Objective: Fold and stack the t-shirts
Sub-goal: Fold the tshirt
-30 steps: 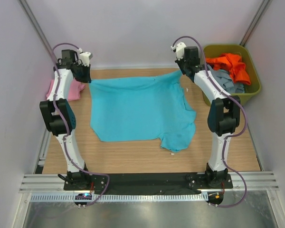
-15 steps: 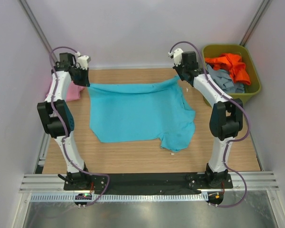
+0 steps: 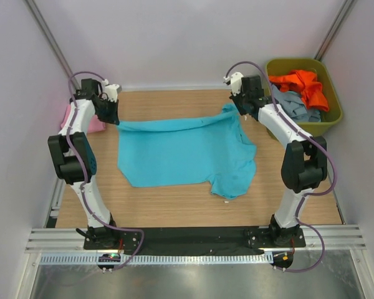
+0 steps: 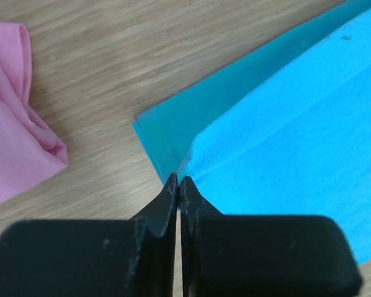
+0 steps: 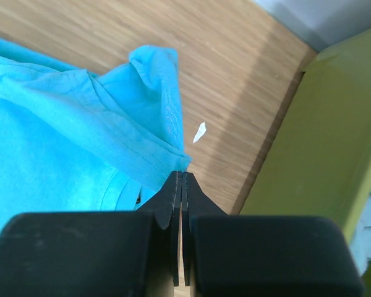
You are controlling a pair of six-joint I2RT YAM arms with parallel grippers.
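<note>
Turquoise t-shirt (image 3: 181, 152): spread over the middle of the table. Its far edge is raised and strung between the two grippers. One sleeve trails toward 5 o'clock.
Left gripper (image 4: 179, 185): at 10 o'clock, jaws pressed together on the far-left corner of the turquoise cloth. The corner comes to a point right at the fingertips.
Right gripper (image 5: 180, 179): at 1 o'clock, jaws pinched tight on a stitched hem at the far-right end of the same shirt. A fold of cloth stands up just beyond the tips.
Pink t-shirt (image 4: 12, 124): folded at the table's left edge, about 10 o'clock, just beside the left gripper and apart from the turquoise shirt.
Orange t-shirt (image 3: 301, 84): crumpled in the bin, on its far side.
Grey-blue t-shirt (image 3: 297, 107): in the bin, nearer than the orange one and partly under it.
Bin (image 3: 333, 112): olive-green plastic, at 2 o'clock, against the table's right edge.
Table (image 3: 174, 205): pale wood grain, bare along the near strip at 6 o'clock.
White scrap (image 5: 200, 132): small fleck on the wood between the right gripper's cloth and the bin.
</note>
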